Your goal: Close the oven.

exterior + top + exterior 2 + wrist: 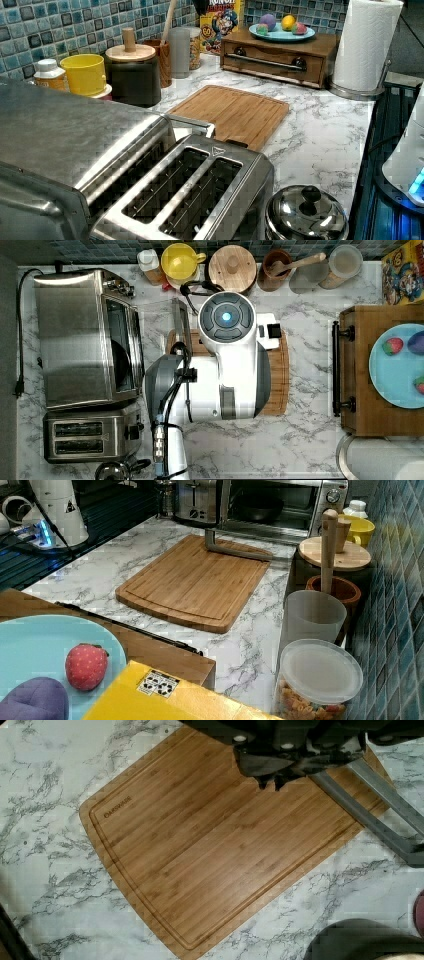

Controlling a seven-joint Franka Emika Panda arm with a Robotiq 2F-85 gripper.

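Marble counter, blue tile wall; oven door open; claw seemingly clenched, empty

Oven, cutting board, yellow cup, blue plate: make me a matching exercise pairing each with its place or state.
Things:
1. oven
2. cutting board
3. yellow cup
4. blue plate

Places or states:
A. on the wooden drawer box
B. door hanging open
C. against the tiled wall
D. flat on the marble counter, nothing on it

Pairs: 1-B, 2-D, 3-C, 4-A
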